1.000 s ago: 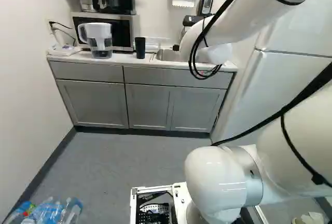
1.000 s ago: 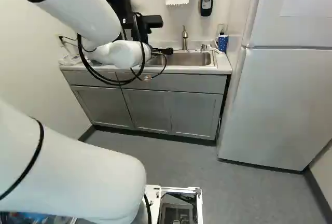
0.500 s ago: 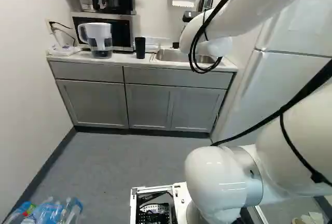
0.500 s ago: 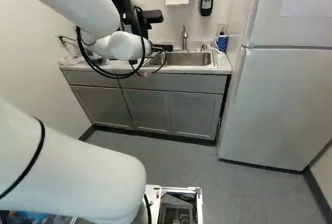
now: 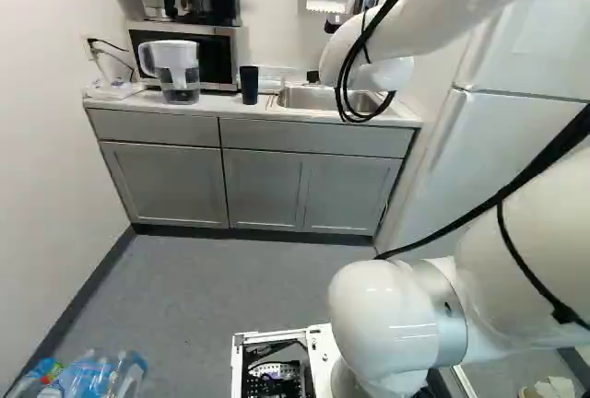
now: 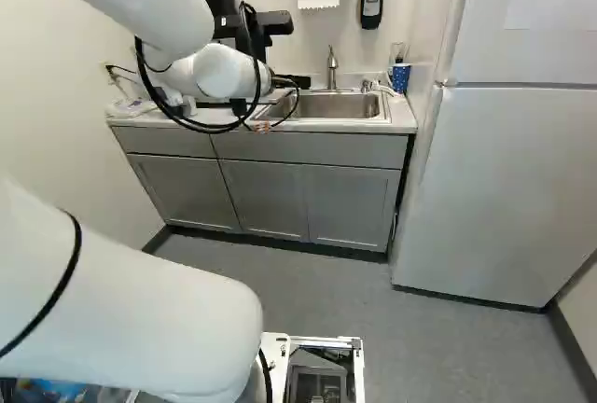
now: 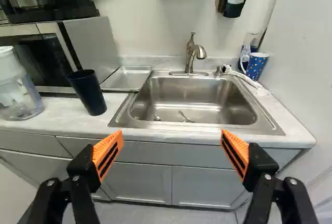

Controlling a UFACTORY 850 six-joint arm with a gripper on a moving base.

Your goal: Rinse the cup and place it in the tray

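Observation:
Past the white wrist in the right base view, part of my black gripper point(image 6: 297, 80) shows, its fingertips hidden. In the wrist view the gripper point(image 7: 171, 140) is open, its orange pads wide apart with nothing between them. The dark cup point(image 7: 88, 92) stands upright on the counter, ahead of the gripper and off to one side; it also shows in the left base view as a dark cup point(image 5: 249, 85). Between cup and sink, a shallow metal tray point(image 7: 126, 79) lies by the wall. Straight ahead is the sink point(image 7: 192, 99) with its faucet point(image 7: 192, 53).
A water pitcher point(image 7: 18, 92) and a microwave point(image 7: 78, 47) stand on the cup's side of the counter point(image 7: 62, 117). Past the sink's other side stands a blue dotted cup point(image 7: 256, 66). Small metal pieces lie in the sink. A fridge point(image 6: 504, 188) stands right of the cabinets.
The wrist and the black parts around it have risen a little in the base views, baring more of the sink in the left one. The base and the dark cup have stayed put.

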